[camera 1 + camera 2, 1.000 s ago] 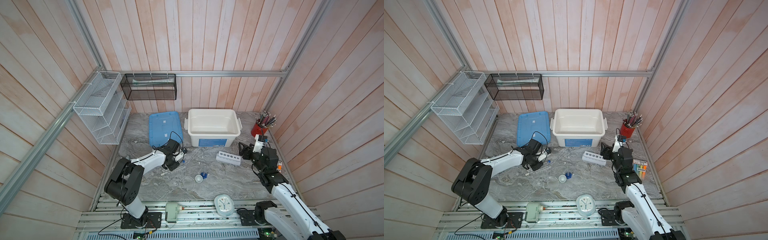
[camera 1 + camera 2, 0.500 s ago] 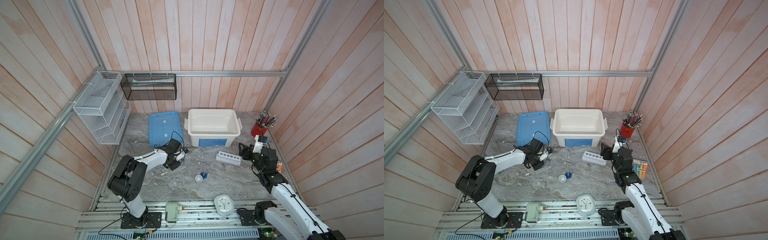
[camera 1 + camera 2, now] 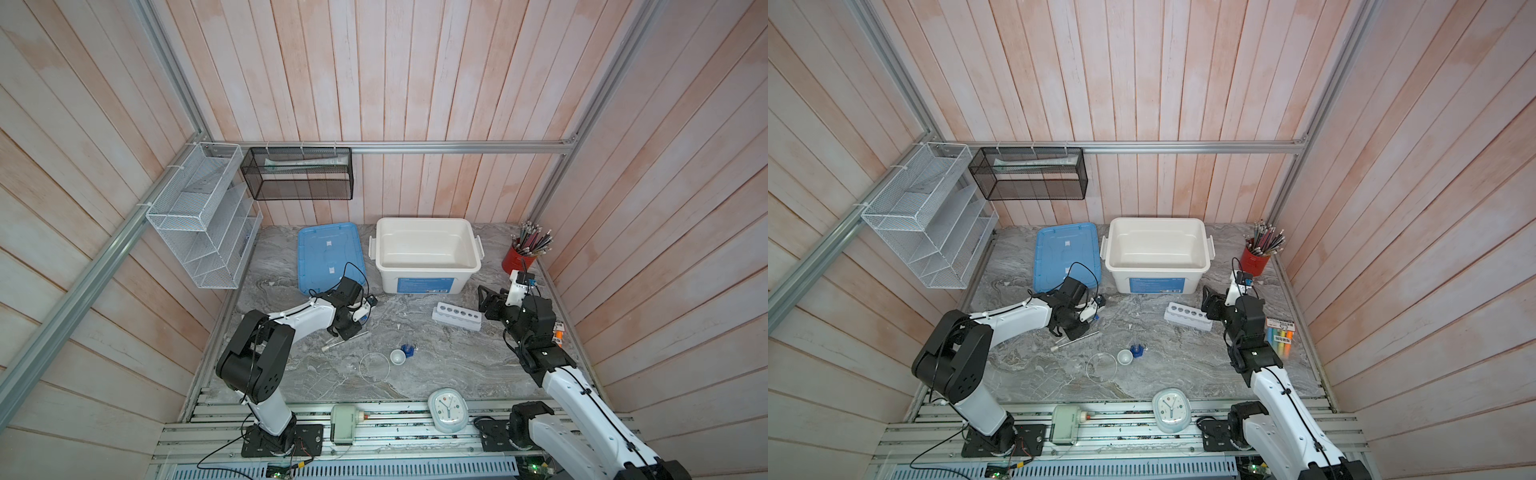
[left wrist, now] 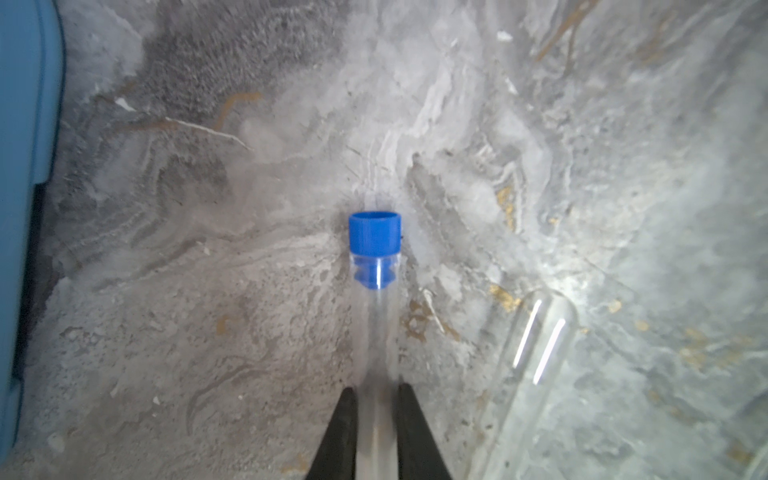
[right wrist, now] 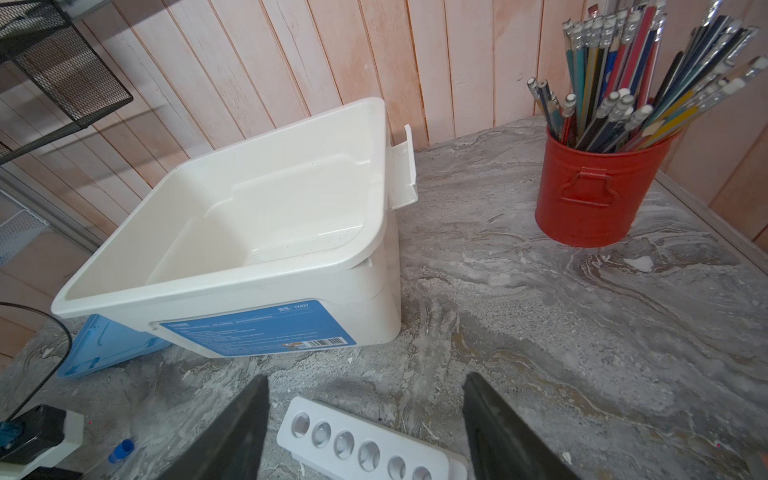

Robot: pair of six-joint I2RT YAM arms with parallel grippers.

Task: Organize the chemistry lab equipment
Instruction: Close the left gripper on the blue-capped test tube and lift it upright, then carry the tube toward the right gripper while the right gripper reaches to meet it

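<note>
My left gripper (image 4: 376,390) is shut on a slim clear test tube with a blue cap (image 4: 375,237), which lies on the marble table; in both top views this gripper (image 3: 351,326) (image 3: 1077,326) is low, in front of the blue lid. A second clear tube (image 4: 540,340) (image 3: 345,339) lies just beside it. The white six-hole rack (image 3: 457,316) (image 5: 365,451) lies flat under my right gripper (image 5: 365,377) (image 3: 486,303), which is open and holds nothing. The small white bowl (image 3: 397,356), the clear round glass vessel (image 3: 375,367) and the blue-based cylinder (image 3: 408,350) stand together mid-table.
An open white bin (image 3: 426,268) stands at the back with a blue lid (image 3: 330,255) flat to its left. A red cup of pencils (image 3: 517,259) is at the back right. A pale clock (image 3: 448,409) rests at the front edge, and a marker pack (image 3: 1281,336) beside the right arm.
The left gripper's fingers have closed in on the blue-capped tube, and that arm has shifted slightly. The right arm and the other things have not moved.
</note>
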